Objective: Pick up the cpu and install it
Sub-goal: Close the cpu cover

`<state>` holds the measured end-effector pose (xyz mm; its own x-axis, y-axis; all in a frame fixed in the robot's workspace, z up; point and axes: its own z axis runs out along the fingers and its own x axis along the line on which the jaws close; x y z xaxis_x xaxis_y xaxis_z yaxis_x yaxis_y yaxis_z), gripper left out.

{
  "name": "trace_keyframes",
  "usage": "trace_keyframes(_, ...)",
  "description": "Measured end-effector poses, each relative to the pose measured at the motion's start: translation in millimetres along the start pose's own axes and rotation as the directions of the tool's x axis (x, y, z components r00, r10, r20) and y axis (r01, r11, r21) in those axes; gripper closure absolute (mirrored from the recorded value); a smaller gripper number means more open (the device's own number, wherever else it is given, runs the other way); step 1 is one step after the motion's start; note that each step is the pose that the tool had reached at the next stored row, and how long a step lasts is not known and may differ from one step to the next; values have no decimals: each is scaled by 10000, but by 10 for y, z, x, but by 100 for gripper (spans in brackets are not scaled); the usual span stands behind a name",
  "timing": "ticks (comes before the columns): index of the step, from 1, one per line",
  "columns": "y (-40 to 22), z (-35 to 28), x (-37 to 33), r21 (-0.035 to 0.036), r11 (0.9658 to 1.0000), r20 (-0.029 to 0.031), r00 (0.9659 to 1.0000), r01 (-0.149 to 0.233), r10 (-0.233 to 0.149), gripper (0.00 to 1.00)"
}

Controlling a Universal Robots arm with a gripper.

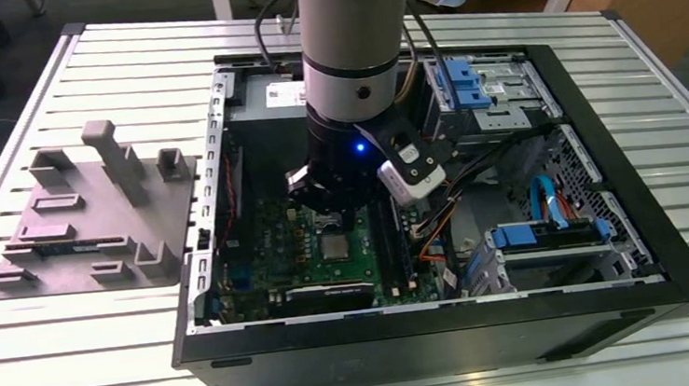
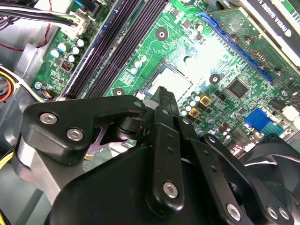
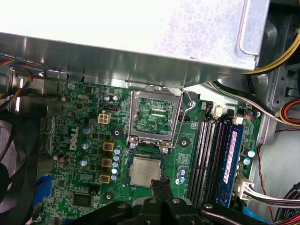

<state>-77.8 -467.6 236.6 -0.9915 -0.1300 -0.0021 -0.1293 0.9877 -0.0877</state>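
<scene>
Black linkage of your gripper [image 3: 162, 190] fills the near foreground in both wrist views, its jaws pressed together to a narrow tip with nothing between them. Your cpu [image 3: 146, 171] lies flat in the socket on the green board [image 3: 84, 140], just beyond and below that tip in the first wrist view, with the hinged metal frame [image 3: 154, 117] standing open on its far side. Glare washes over the chip in the second wrist view, and in the exterior view the jaw tips show below the arm, inside the open case [image 1: 649, 251] on your bench [image 1: 120, 53].
</scene>
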Motion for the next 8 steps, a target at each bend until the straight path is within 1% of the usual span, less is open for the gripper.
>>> trace_keyframes(8,1,0,-1,0,10000,0,10000,0,0,90)
